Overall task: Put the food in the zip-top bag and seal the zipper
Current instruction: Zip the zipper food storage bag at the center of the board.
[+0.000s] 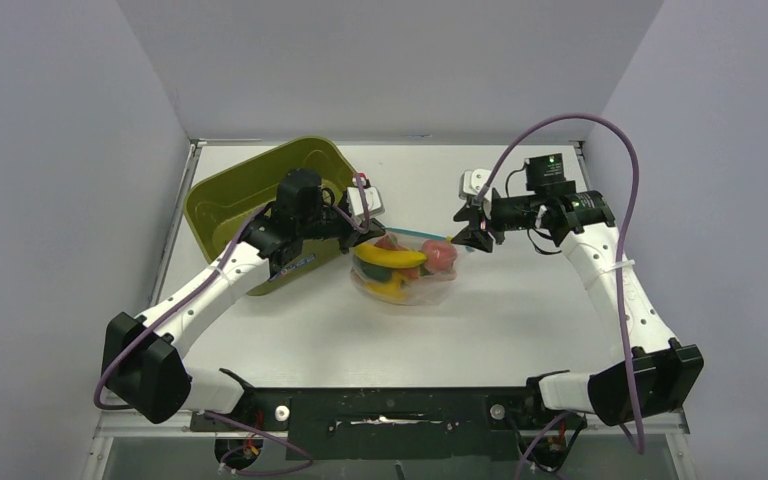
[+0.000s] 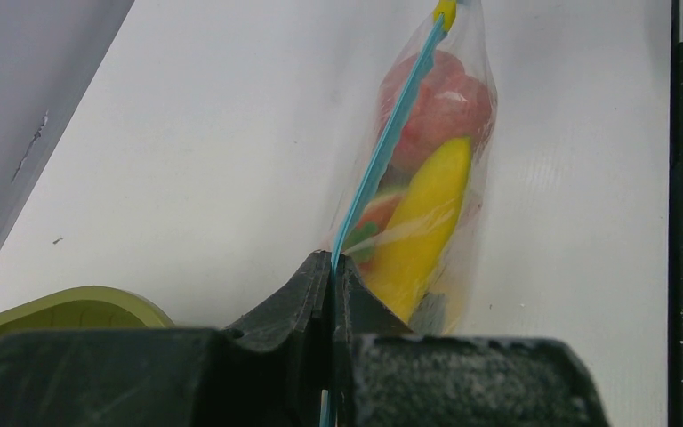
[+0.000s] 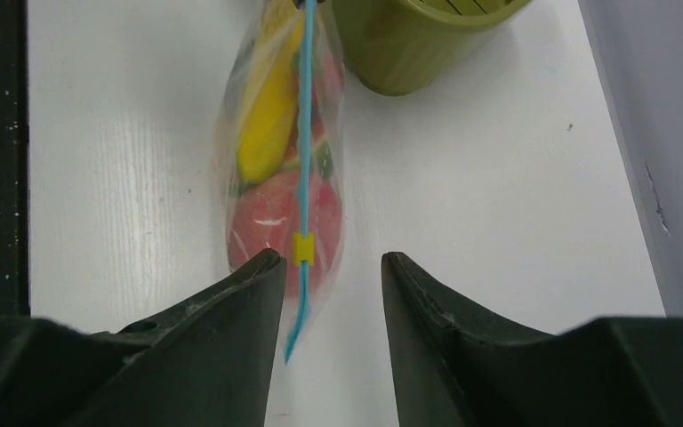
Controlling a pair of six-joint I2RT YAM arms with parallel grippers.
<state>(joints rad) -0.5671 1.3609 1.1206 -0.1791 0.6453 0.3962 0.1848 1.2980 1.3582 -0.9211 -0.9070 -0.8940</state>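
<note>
The clear zip-top bag [image 1: 405, 270] lies mid-table with the food inside: a yellow banana [image 1: 390, 256], red pieces [image 1: 439, 255] and others. In the left wrist view the bag [image 2: 476, 107] holds a yellow piece [image 2: 422, 222] and red fruit [image 2: 445, 107]. My left gripper [image 2: 333, 260] is shut on the light-blue zipper [image 2: 382, 151] at the bag's left end. My right gripper [image 3: 325, 260] is open at the bag's right end, its fingers either side of the zipper [image 3: 303, 133] and its yellow slider [image 3: 302, 247], not touching them.
The olive-green bin [image 1: 260, 195] stands tilted behind the left arm, at the back left; its rim shows in the left wrist view [image 2: 62, 311] and its body in the right wrist view [image 3: 409, 44]. Grey walls enclose the white table.
</note>
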